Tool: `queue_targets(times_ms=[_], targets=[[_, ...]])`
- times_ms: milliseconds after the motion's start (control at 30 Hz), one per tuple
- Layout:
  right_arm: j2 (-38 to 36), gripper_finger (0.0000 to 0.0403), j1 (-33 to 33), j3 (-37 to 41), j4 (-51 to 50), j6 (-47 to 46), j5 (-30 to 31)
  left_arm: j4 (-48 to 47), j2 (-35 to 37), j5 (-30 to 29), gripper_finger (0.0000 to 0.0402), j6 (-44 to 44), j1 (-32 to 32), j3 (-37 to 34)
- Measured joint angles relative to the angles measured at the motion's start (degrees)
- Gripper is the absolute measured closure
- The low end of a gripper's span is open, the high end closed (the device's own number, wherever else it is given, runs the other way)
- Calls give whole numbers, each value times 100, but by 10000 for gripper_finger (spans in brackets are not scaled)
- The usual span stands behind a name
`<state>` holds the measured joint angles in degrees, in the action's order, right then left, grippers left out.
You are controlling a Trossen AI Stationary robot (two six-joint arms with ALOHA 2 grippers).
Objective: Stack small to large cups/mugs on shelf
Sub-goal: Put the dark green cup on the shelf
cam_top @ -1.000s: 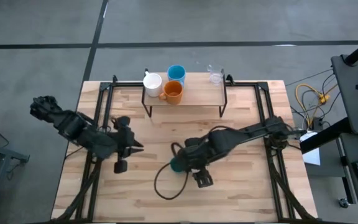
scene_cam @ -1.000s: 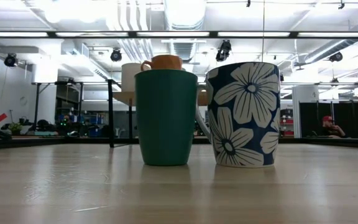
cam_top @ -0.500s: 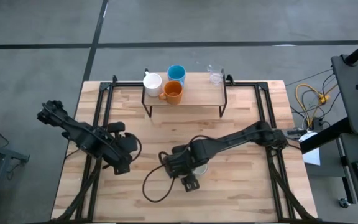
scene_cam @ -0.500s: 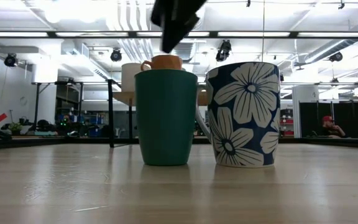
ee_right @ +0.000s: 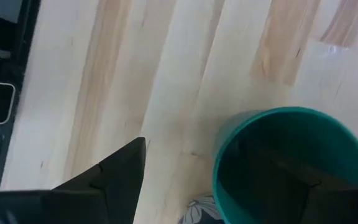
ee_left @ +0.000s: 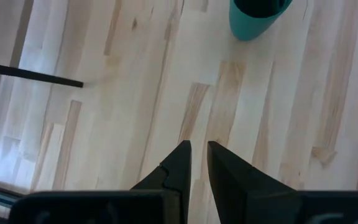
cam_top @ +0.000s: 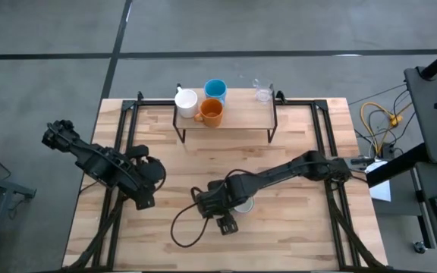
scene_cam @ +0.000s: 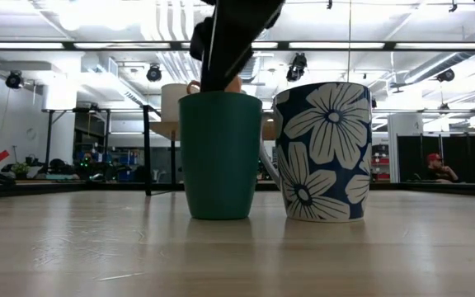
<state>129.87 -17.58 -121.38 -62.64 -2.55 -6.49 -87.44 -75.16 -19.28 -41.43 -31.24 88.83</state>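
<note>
— Looking down from above, where do you see your right gripper (ee_right: pixel 229 180)?

— You have it low over the middle of the near half of the table (cam_top: pixel 302 227), right at the dark green cup (scene_cam: pixel 220 155). Its fingers (ee_right: pixel 114 171) are spread wide: one sits outside the rim, the other is down inside the cup. The wall lies between them, but you cannot tell yet whether either pad touches it.

— And what stands beside that cup?

— A mug with white flowers on dark blue (scene_cam: pixel 322 152), just beside it, upright on the tabletop.

— Your left gripper (ee_left: pixel 194 155)?

— It waits over the left part of the table, pointing at bare wood, fingers nearly together with only a thin slit between them, holding nothing.

— What about the shelf (cam_top: pixel 241 115)?

— You'll find it at the far edge of the table. The white mug (cam_top: pixel 186 99), the light blue mug (cam_top: pixel 215 89) and the orange mug (cam_top: pixel 212 112) cluster at its left end; the clear glass (cam_top: pixel 263 93) stands alone at its right end.
</note>
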Motion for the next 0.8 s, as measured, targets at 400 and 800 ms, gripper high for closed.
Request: queue_targets(times_ms=[400, 800], targets=[[184, 392, 198, 70, -998, -43, 837, -9, 5, -30, 363, 135, 0, -16], [-440, 394, 220, -1005, -1776, 43, 965, -17, 96, -87, 363, 283, 0, -19]])
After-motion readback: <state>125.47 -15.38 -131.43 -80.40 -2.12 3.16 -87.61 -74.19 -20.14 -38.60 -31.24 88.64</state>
